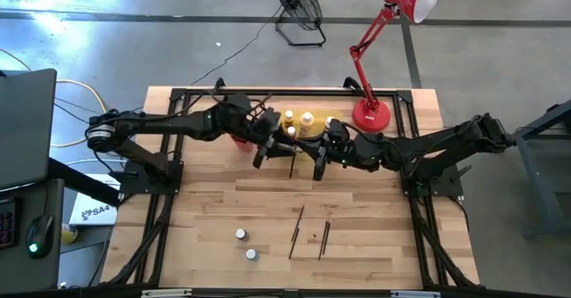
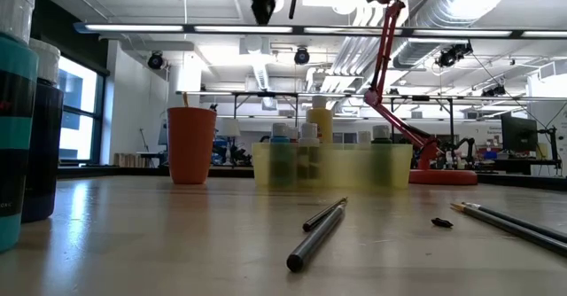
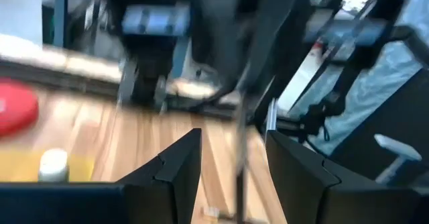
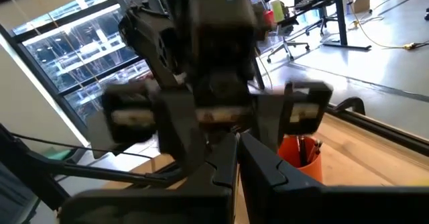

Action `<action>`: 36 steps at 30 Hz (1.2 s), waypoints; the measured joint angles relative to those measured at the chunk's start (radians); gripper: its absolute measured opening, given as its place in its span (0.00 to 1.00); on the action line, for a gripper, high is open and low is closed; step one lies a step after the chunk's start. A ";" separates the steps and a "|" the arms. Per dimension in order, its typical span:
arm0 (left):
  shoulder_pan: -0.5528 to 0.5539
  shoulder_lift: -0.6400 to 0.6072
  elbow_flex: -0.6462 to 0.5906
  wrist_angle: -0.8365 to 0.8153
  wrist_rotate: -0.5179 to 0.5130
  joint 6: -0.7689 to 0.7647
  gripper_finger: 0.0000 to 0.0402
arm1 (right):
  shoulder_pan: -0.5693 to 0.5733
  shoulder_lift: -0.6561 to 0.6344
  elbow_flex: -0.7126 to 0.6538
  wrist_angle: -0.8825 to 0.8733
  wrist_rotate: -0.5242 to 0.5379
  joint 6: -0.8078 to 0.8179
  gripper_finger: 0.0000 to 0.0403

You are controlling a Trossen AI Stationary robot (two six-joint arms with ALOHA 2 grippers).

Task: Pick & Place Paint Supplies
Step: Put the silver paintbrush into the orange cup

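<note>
between left pincer point(image 3: 231, 174) tips, seemingly paintbrush point(image 3: 241, 143)

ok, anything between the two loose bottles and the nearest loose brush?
No. In the high view, only bare wood separates the two bottles from the nearest brush.

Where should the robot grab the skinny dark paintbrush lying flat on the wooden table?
Probably near the middle of the thin dark paintbrush, coming straight down from above. It lies flat on the wooden table, so fingers should straddle its narrow handle crosswise.
</note>
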 joint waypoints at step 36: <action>-0.009 0.059 0.073 -0.069 0.002 0.022 0.06 | 0.001 0.000 0.000 -0.004 0.004 -0.019 0.01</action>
